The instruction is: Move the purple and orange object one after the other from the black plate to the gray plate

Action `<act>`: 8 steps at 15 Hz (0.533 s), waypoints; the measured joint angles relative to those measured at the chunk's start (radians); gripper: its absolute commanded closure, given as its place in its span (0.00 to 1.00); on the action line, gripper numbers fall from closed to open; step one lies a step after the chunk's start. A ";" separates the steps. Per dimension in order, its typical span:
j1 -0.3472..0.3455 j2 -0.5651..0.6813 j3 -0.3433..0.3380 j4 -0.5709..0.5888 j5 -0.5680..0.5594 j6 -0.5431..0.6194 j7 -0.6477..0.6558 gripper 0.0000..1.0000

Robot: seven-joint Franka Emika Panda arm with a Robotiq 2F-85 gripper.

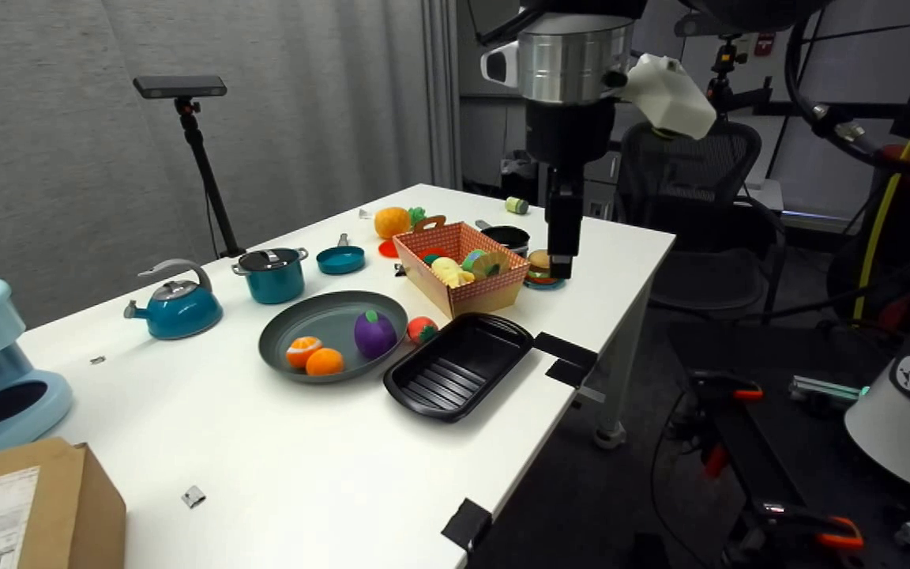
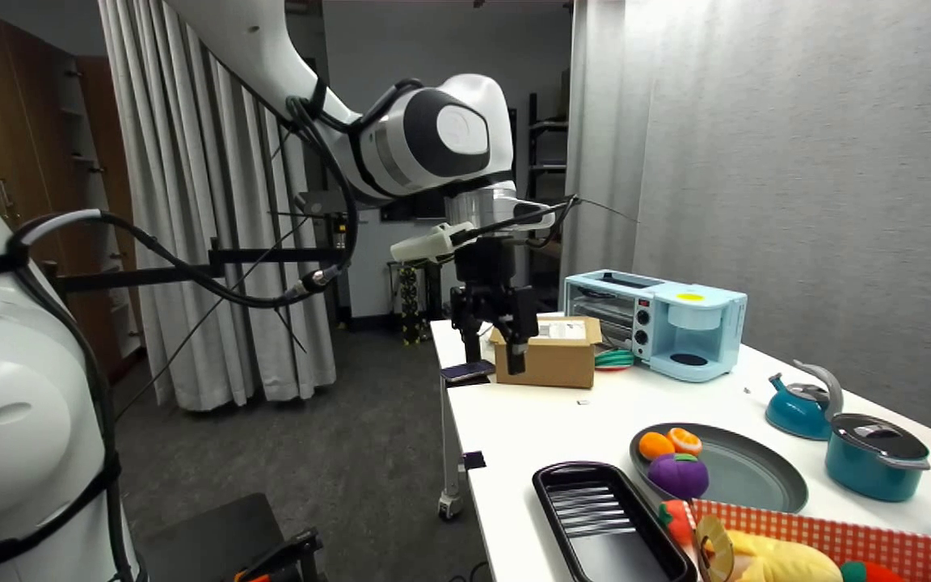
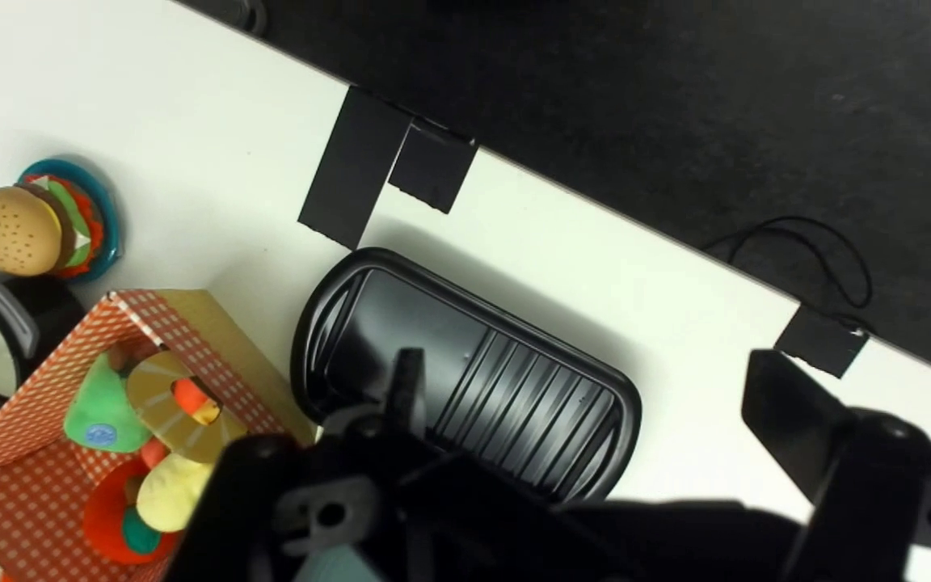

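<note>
The purple object (image 1: 376, 335) with a green top sits on the round gray plate (image 1: 285, 316). An orange object (image 1: 325, 362) and an orange piece with white lines (image 1: 302, 351) lie beside it on the same plate. They also show in an exterior view, purple (image 2: 679, 476) and orange (image 2: 655, 445). The black plate (image 1: 471, 353) is a rectangular ribbed tray next to the gray plate; nothing lies in it. My gripper (image 3: 587, 360) is open and empty, high above the table near the black plate. The wrist view does not show the purple and orange objects.
A red checkered basket (image 1: 494, 294) with toy food stands behind the black tray. A red toy (image 1: 422, 330) lies between plate and tray. A teal kettle (image 1: 182, 308), pot (image 1: 275, 278), burger (image 1: 540, 267), cardboard box (image 2: 546, 360) and blue oven (image 2: 692, 323) stand around.
</note>
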 measured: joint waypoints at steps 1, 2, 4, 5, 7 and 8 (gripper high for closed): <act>-0.009 -0.019 0.000 -0.010 0.023 -0.001 -0.020 0.00; -0.016 -0.037 0.000 -0.021 0.047 -0.002 -0.037 0.00; -0.026 -0.067 0.000 -0.040 0.094 -0.004 -0.063 0.00; -0.029 -0.079 0.000 -0.048 0.116 -0.008 -0.066 0.00; -0.033 -0.098 0.000 -0.062 0.169 -0.025 -0.066 0.00; -0.036 -0.103 0.000 -0.066 0.190 -0.044 -0.062 0.00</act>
